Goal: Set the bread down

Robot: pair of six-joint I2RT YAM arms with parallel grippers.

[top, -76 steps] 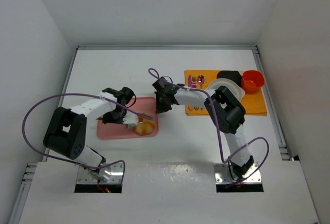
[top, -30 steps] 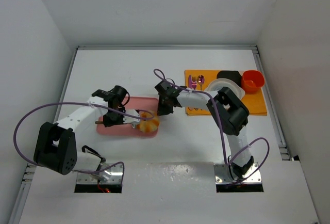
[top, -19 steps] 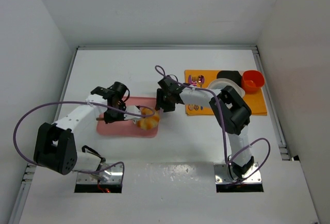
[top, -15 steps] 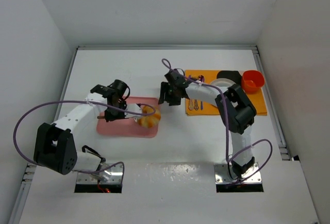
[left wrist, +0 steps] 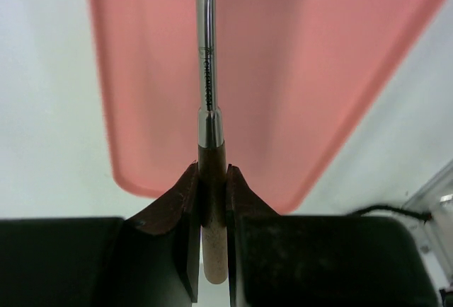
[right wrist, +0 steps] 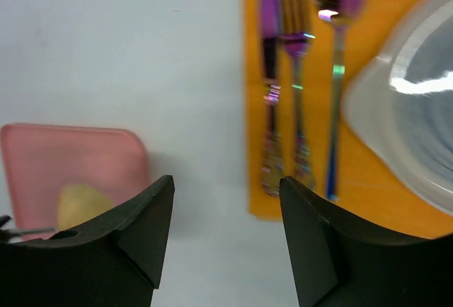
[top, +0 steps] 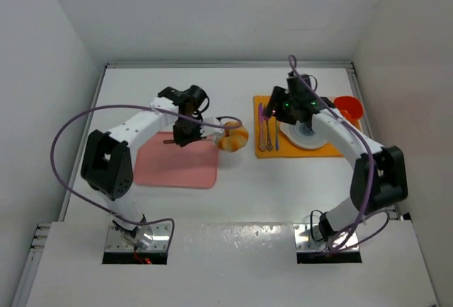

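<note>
The bread (top: 233,138) is a round golden bun, carried on the far end of a utensil just past the right edge of the pink tray (top: 177,169), over the white table. My left gripper (top: 182,131) is shut on the utensil's wooden handle (left wrist: 211,180); its metal shaft (left wrist: 206,73) runs out over the tray (left wrist: 304,73). The bread is out of the left wrist view. My right gripper (top: 283,109) is open and empty above the orange mat's left side (right wrist: 226,183). The right wrist view shows the bread (right wrist: 81,204) at lower left by the tray (right wrist: 71,151).
An orange mat (top: 340,148) at the right carries a knife, fork and spoon (top: 267,126), a white plate (top: 311,137) and a red cup (top: 348,107). The cutlery (right wrist: 297,95) and plate (right wrist: 410,130) show in the right wrist view. White walls enclose the table.
My left arm has swung the utensil with the bread off the tray, to the right and farther back. My right gripper has pulled away from the tray to over the orange mat.
</note>
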